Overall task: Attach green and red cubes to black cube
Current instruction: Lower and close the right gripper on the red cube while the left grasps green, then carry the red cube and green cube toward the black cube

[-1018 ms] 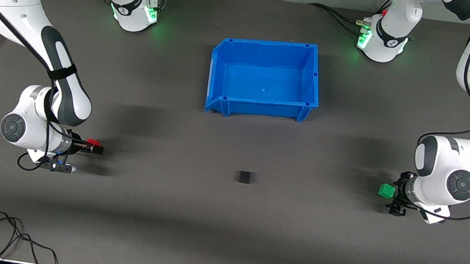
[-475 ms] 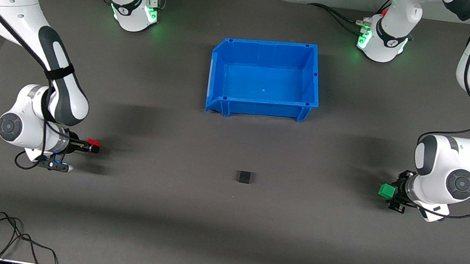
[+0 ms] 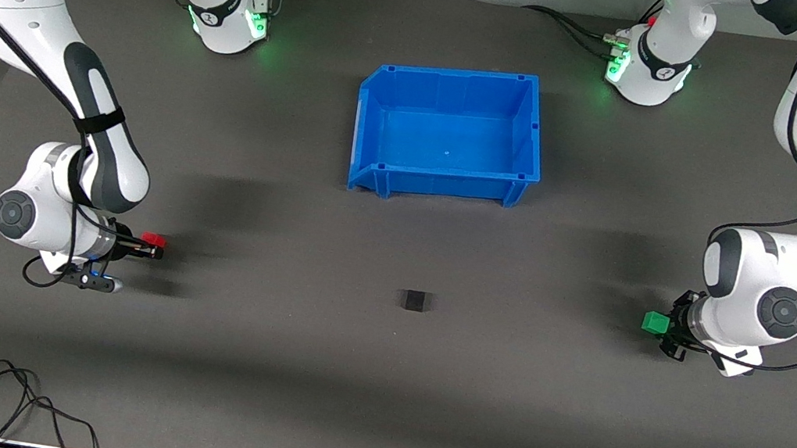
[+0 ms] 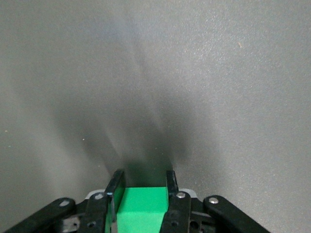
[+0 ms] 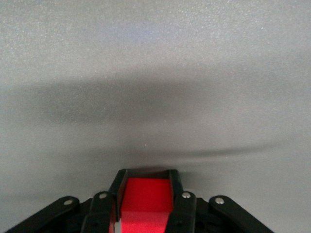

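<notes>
The black cube (image 3: 415,301) sits on the table between the two grippers, the left gripper (image 3: 661,326) with its fingers pinching the green cube (image 3: 655,322) and the right gripper (image 3: 150,245) pinching the red cube (image 3: 154,240).

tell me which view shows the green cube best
The left wrist view: the green cube fills the gap between the left gripper's fingers. The front view shows it only as a tiny green block. The right wrist view does not show it.

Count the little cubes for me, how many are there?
3. The red cube is in the right end effector, the green cube is in the left end effector, and the black cube sits on the table between them.
</notes>
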Action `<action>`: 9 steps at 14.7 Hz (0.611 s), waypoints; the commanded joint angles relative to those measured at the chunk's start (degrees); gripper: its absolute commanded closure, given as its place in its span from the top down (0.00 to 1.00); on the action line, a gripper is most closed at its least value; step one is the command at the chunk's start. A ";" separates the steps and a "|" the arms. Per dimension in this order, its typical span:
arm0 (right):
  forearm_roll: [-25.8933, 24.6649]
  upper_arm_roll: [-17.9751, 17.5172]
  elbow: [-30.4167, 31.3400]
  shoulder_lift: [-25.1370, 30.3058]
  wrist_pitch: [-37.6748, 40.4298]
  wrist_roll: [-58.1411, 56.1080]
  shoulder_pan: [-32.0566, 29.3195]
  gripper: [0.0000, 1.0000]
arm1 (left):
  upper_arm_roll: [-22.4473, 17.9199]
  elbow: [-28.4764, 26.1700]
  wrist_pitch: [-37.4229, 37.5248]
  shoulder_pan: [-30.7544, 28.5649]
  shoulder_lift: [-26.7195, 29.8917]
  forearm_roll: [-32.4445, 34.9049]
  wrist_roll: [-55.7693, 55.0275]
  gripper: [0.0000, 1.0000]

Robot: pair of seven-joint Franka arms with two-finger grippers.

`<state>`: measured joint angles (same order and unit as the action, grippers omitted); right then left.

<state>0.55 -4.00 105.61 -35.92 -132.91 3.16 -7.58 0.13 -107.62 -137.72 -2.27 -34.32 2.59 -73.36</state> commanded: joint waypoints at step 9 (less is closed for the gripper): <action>8.59 -1.01 -1.19 2.61 0.72 34.14 6.68 0.00 | -0.05 17.41 15.53 2.96 -0.30 -7.17 -7.11 0.07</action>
<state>8.29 -5.16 105.17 -35.01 -132.88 27.84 -4.42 0.49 -96.94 -126.94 -1.55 -32.24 -4.20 -75.20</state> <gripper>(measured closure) 0.604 0.604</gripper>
